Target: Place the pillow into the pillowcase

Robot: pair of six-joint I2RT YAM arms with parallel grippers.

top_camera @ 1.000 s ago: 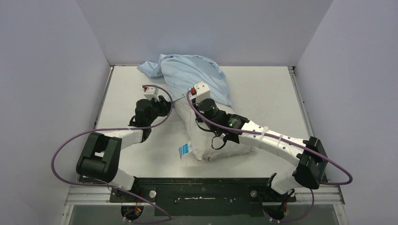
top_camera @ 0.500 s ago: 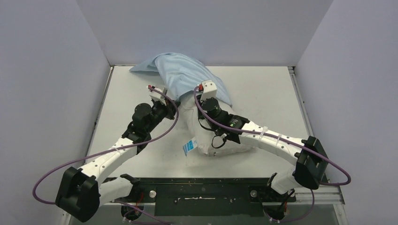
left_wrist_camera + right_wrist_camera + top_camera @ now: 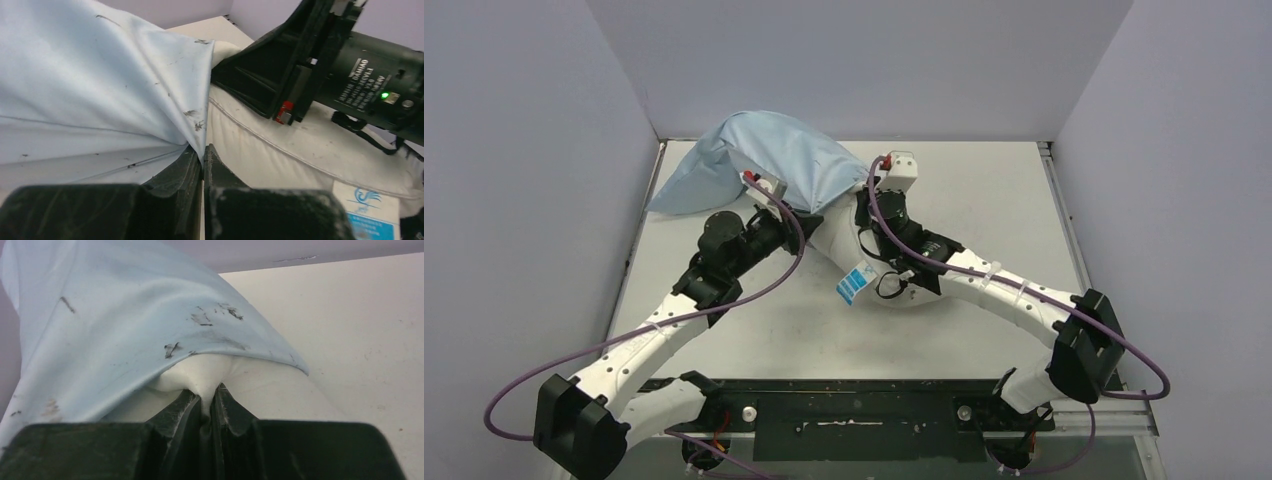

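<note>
Left end effector (image 3: 202, 152) pinches 1 pillowcase (image 3: 90, 75), right end effector (image 3: 206, 401) pinches 1 pillow (image 3: 197, 371).

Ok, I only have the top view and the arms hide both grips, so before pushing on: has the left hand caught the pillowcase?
Observer: Yes. The left wrist view shows the left hand shut on the edge of the pillowcase.
Operator: And the right hand?
Observer: Shut on a pinch of the pillow.
Operator: Is that end under the case?
Observer: Yes, the blue rim arches over the pinched spot, with white stuffing fabric showing beneath.
</note>
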